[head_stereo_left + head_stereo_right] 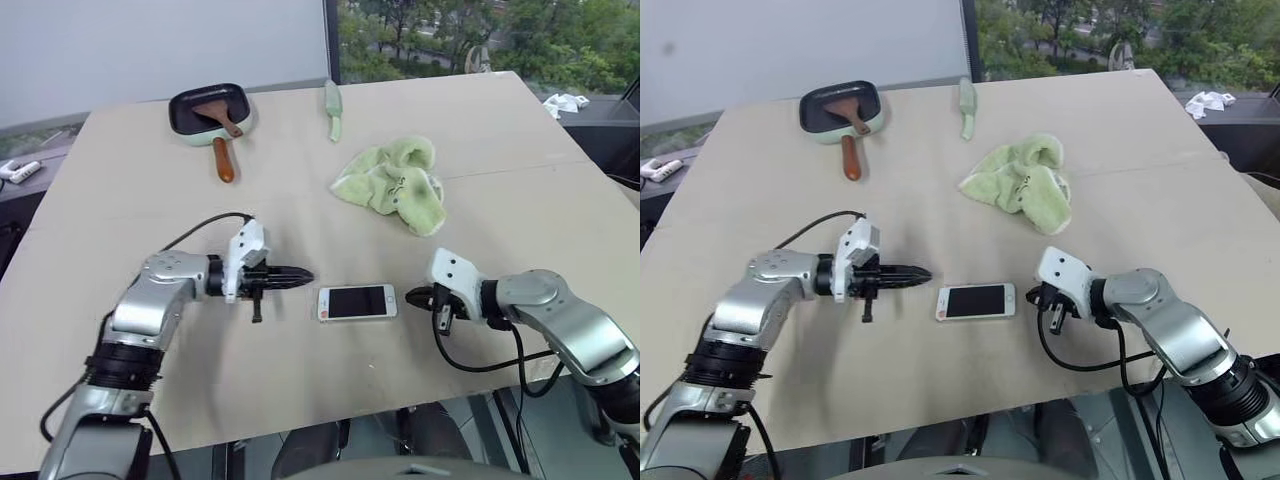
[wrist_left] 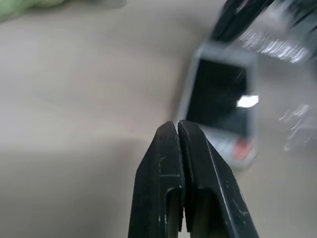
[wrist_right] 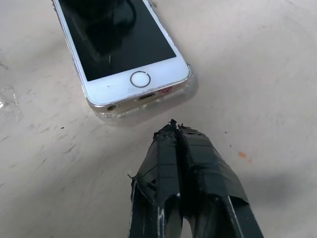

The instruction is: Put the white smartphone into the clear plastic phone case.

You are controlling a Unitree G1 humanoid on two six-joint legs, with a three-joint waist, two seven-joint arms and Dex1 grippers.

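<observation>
White smartphone flat inside clear plastic phone case, closed empty left gripper at nine o'clock, closed empty right gripper at three.

My arms were silver-grey metal with black ribbed joint sections and white housings at the wrists. A thin black cable looped along each forearm. My left gripper had slim black fingers; my right gripper wore wrinkled black tape.

The white smartphone has a glossy glass screen, the clear plastic phone case looks shiny, the desk matt, the green cloth fluffy.
</observation>
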